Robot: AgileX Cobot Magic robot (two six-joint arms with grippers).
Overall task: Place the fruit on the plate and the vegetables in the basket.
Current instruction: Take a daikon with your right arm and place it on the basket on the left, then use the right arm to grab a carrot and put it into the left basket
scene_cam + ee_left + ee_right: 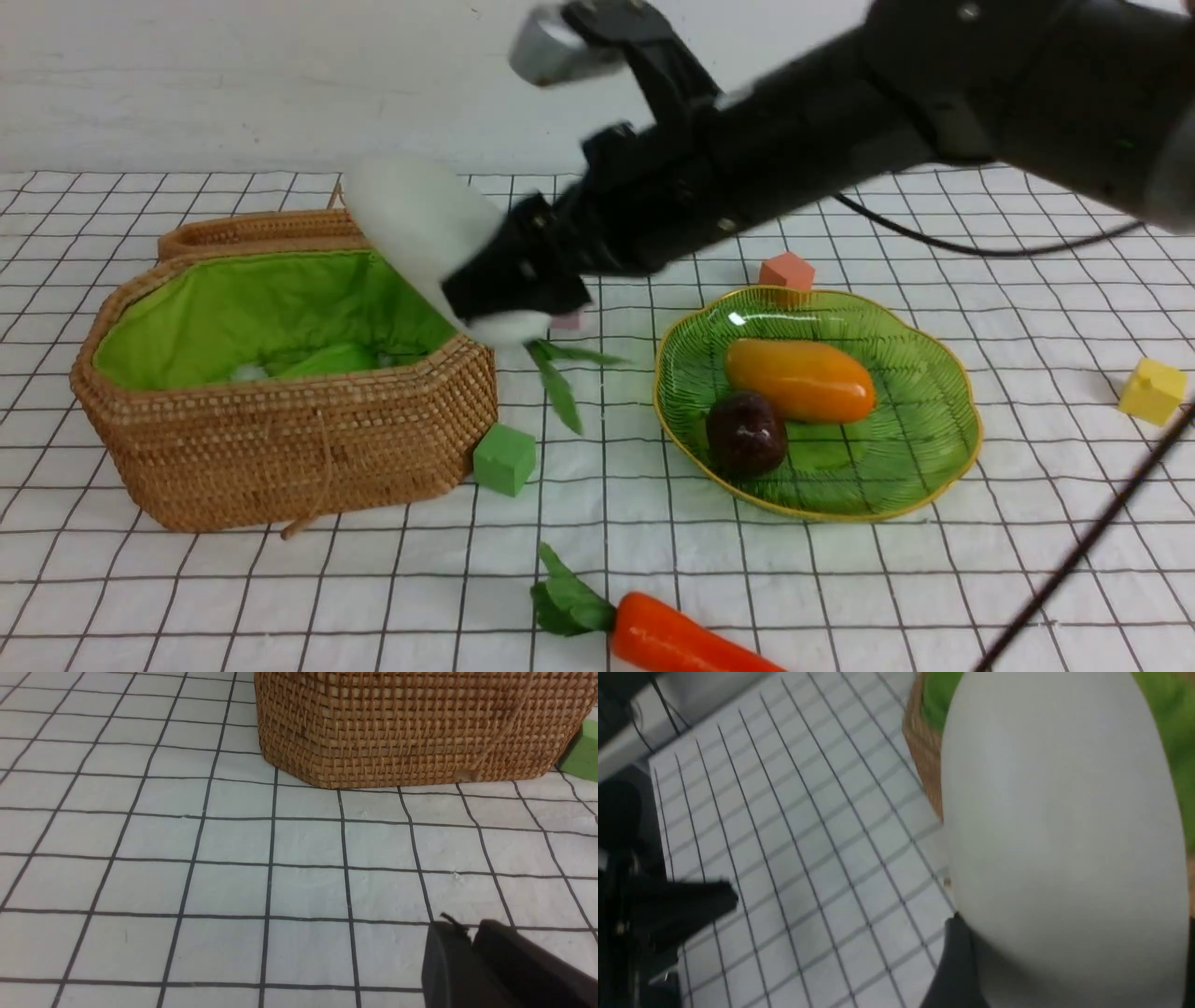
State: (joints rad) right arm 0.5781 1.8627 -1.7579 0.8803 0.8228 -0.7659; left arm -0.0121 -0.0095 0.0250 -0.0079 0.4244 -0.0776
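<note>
My right gripper (509, 294) is shut on the fat white radish (420, 224), holding it tilted in the air over the right end of the wicker basket (280, 439). The radish's green leaves (560, 383) hang down beside the basket. In the right wrist view the radish (1064, 835) fills the space between the jaws of my right gripper (1069, 970). A light green cucumber (327, 359) lies in the basket's green lining. On the green plate (966, 411) rest the mango (801, 380) and the purple ball (745, 434). The carrot (672, 635) lies at the front. My left gripper (469, 933) is shut and holds nothing, low over the cloth near the basket (411, 728).
A green cube (504, 457) sits against the basket's right front corner. An orange cube (786, 271) stands behind the plate and a yellow cube (1152, 390) at the far right. The basket's lid (252, 229) leans behind it. A black cable (1083, 551) crosses the right front.
</note>
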